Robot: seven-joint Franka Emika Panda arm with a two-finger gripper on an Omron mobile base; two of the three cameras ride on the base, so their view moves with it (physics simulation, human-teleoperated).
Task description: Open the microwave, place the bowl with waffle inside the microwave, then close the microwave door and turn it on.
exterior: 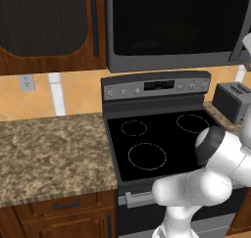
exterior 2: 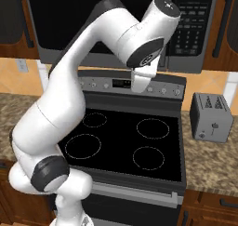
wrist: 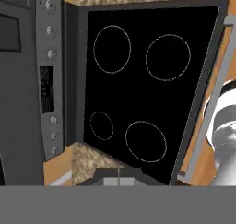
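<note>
Microwave (exterior: 176,29): matt dark-grey frame, door (exterior: 171,21) window of glossy black glass. Stove (exterior 2: 130,141): smooth black glass top, brushed grey metal control panel; toaster (exterior 2: 212,117) grey metal. Tabletop (exterior: 49,154) speckled brown stone; cabinets (exterior: 49,31) reddish-brown wood.

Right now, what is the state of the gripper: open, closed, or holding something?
Gripper: closed, with nothing seen in it, hanging above the stove's control panel in front of the microwave.
</note>
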